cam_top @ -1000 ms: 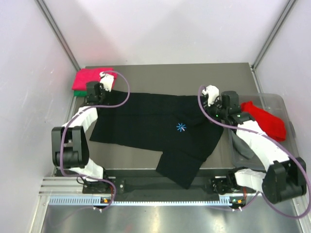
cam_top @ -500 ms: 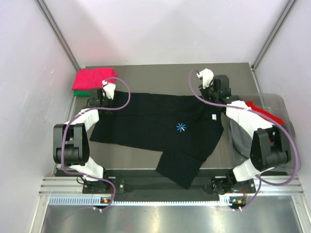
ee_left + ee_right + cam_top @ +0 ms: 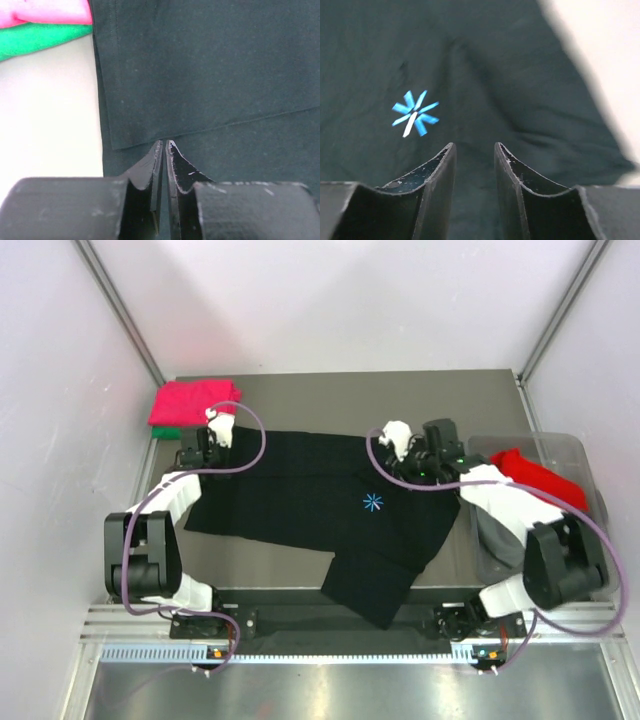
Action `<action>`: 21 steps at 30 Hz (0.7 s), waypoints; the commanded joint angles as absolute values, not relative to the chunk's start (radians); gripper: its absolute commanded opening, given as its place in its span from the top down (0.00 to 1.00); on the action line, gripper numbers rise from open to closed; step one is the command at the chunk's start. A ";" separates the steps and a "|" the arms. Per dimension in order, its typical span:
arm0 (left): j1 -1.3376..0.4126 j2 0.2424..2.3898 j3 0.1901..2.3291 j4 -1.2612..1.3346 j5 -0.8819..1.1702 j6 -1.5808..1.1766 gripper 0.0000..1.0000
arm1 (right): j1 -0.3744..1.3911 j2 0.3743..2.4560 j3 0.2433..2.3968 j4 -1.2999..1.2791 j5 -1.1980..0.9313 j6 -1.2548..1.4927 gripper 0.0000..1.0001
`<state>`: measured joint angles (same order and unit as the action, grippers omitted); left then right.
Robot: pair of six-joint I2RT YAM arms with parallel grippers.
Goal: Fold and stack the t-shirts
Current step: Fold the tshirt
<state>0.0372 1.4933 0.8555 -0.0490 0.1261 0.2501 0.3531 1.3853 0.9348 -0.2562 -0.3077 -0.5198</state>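
So the black tee is lying mostly flat across the middle of the desk, one sleeve flopping toward the near edge. Its far side is already folded in. My guess is it's spread out like that so both arms can get at opposite sides.

The left end effector is down at the shirt's left side with its fingers pressed together, tips right on a hem line where one layer lies over another. I can't tell if any cloth is actually caught between them, but that's exactly where you'd pin or pinch a corner before folding.

The right end effector is spread open with nothing in it, hanging over the chest area just beside the blue logo. It looks like it's lining up a grab rather than holding anything.

The pink-red tee sits folded on top of the green tee at the back left corner — that's the stack, just beside the black one's left edge, so it's a short trip once folded.

The red tee and grey tee are bunched in the clear bin on the right. I reckon they're waiting their turn, so the job's roughly at the halfway mark.
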 commanded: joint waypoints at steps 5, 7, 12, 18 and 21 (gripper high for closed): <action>0.032 1.460 0.836 -0.052 0.143 0.230 0.88 | 0.370 1.606 1.026 -0.344 -0.414 -0.578 0.63; 0.032 1.463 0.831 -0.051 0.137 0.238 0.88 | 0.371 1.655 1.048 -0.345 -0.405 -0.578 0.62; 0.032 1.473 0.815 -0.035 0.132 0.242 0.88 | 0.370 1.681 1.048 -0.308 -0.376 -0.566 0.58; 0.032 1.491 0.807 -0.023 0.141 0.229 0.88 | 0.370 1.726 1.057 -0.304 -0.344 -0.560 0.57; 0.032 1.491 0.805 -0.021 0.141 0.227 0.88 | 0.371 1.741 1.057 -0.298 -0.336 -0.558 0.57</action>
<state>0.0349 1.4906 0.8108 -0.0547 0.1307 0.2359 0.3637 1.7206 1.0168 -0.3294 -0.3439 -0.5571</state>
